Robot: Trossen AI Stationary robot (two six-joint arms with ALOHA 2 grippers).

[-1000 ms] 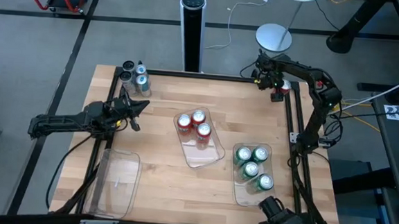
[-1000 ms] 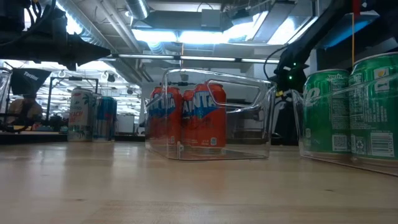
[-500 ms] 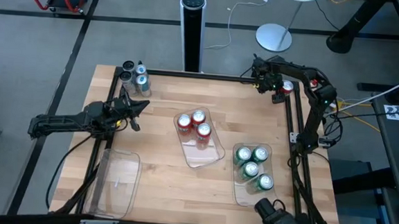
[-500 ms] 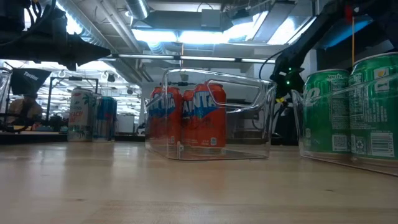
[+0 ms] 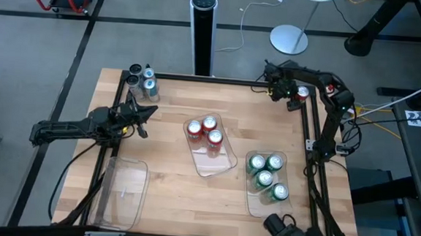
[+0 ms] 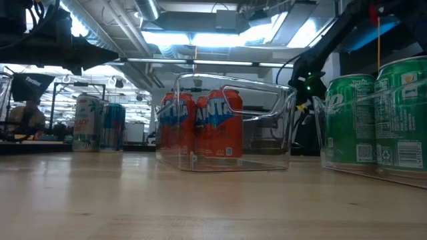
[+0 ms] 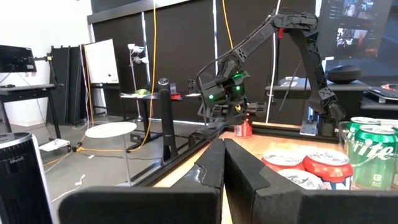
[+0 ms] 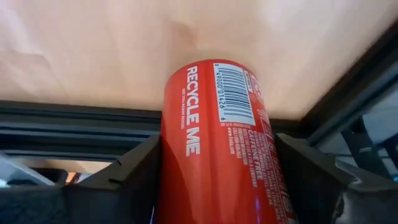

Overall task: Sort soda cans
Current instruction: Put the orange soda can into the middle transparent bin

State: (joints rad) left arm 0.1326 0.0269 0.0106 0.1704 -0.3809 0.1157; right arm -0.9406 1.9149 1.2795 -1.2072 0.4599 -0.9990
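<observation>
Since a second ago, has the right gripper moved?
Yes. In the high view the right gripper has shifted only slightly, staying at the table's far right corner, around the red can.

Three cans [image 5: 207, 130] sit in a tray [image 5: 225, 160] at frame centre; four cans [image 5: 267, 176] fill another tray [image 5: 252, 201] lower right. A third tray [image 5: 123, 193] lies lower left. Upper left, cans [image 5: 142, 82] cluster; upper right, one can [image 5: 302, 92] stands at the table [image 5: 170, 181] corner.
</observation>
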